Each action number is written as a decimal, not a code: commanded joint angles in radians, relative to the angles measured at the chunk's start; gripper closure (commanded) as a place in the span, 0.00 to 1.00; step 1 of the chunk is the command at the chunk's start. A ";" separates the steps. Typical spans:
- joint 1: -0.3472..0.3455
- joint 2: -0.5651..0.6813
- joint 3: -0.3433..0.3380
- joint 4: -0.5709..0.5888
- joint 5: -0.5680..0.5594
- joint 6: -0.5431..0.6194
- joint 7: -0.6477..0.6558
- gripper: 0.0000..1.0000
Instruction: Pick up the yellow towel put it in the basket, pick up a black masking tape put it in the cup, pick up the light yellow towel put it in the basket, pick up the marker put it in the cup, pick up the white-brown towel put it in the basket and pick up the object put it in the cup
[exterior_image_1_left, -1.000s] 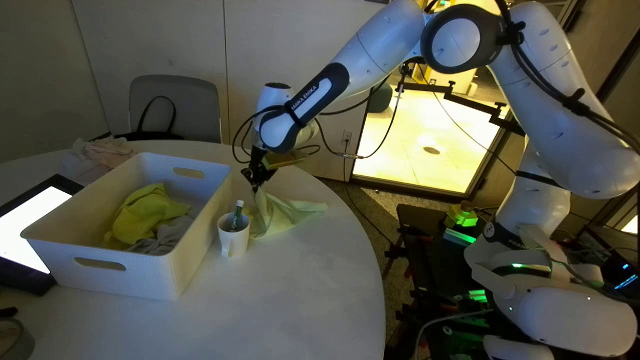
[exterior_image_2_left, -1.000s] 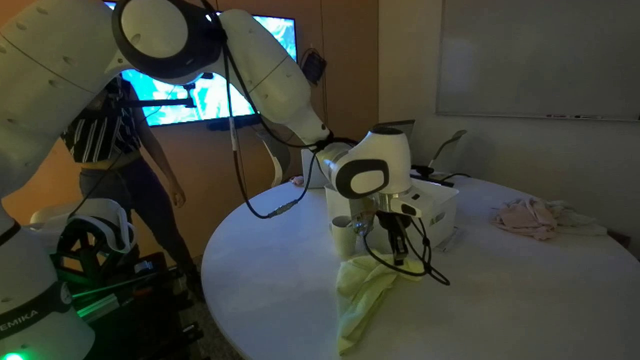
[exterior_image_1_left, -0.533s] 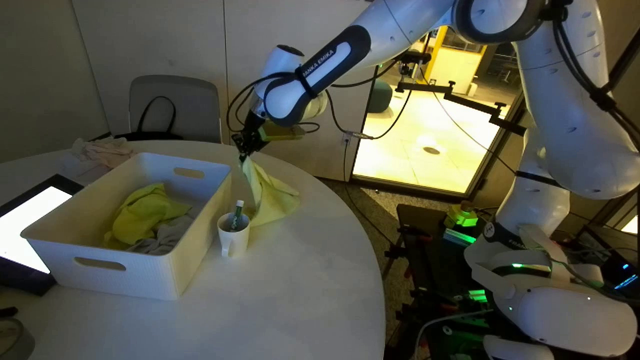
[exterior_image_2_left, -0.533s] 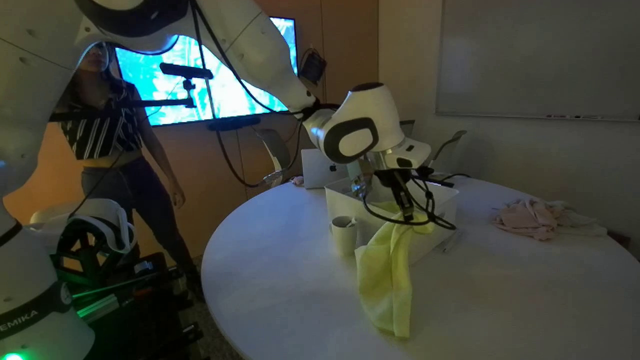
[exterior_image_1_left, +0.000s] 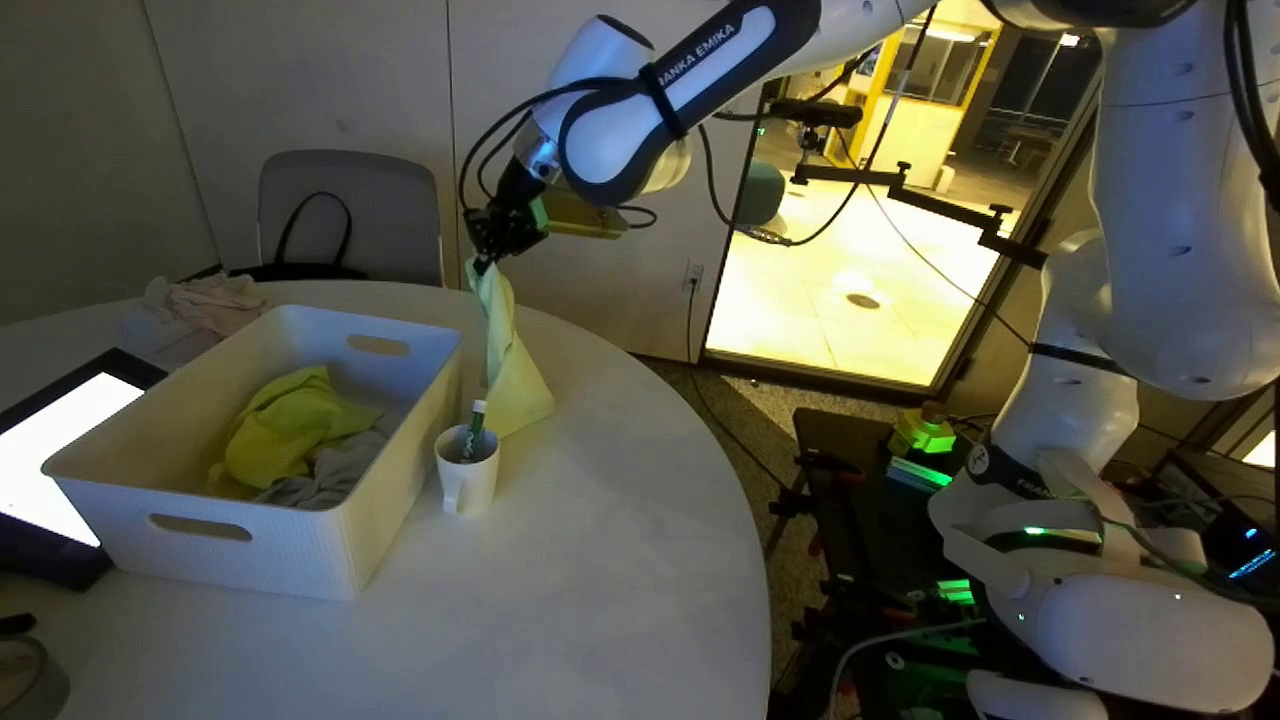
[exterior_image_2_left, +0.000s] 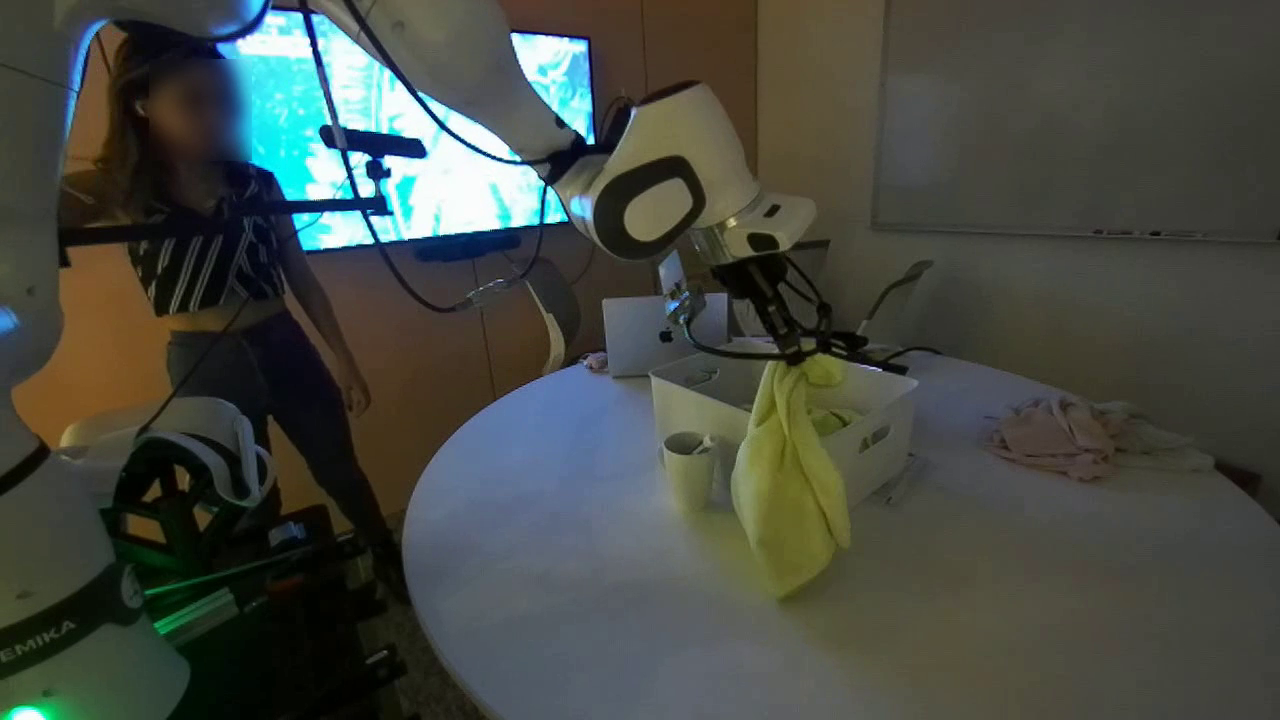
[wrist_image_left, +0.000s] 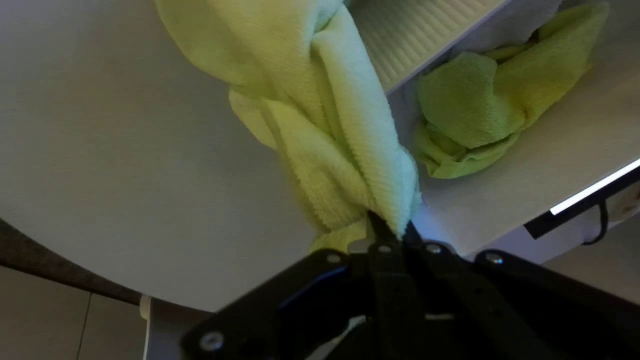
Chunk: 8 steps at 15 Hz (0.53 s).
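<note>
Pale round bench: in an exterior view it spreads across our left side, smooth and dimly lit, its curved edge towards the arm.
Basket: white, standing on the bench; we see the yellow towel and a grey cloth inside.
Cup: just beside the basket, with the marker leaning in it; the marker's print is too small for us to read.
Jaws: clenched on the light yellow towel, which hangs outside the basket, near the cup.
Room: a grey chair stands by a plain wall; through an opening we see a yellow-lit floor.
Arm lettering: we read "ANKA EMIKA" beside a black strap, and "FRAN" lower down.
Wall screen: blue and bright in an exterior view, near a person in a striped top whose face is blurred.
Whiteboard: on a pale wall, with pens along its ledge.
Laptop: behind the basket, an Apple logo on its silver lid.
Pinkish cloth: crumpled on the bench, well apart from the basket.
Low on the arm: we read "EMIKA".
Towel folds: in the wrist view the light yellow towel is gripped by one end, its folds filling the upper middle beside the basket's ribbed wall.
Bench edge: it curves past a dark floor strip.
</note>
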<state>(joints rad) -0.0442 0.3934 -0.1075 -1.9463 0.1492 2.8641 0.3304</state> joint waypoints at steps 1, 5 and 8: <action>0.039 -0.112 -0.030 -0.092 -0.015 0.004 0.039 0.99; 0.073 -0.185 -0.065 -0.092 -0.082 -0.129 0.112 0.99; 0.097 -0.220 -0.082 -0.041 -0.194 -0.290 0.217 0.99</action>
<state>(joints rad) 0.0193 0.2332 -0.1644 -2.0124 0.0451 2.7034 0.4503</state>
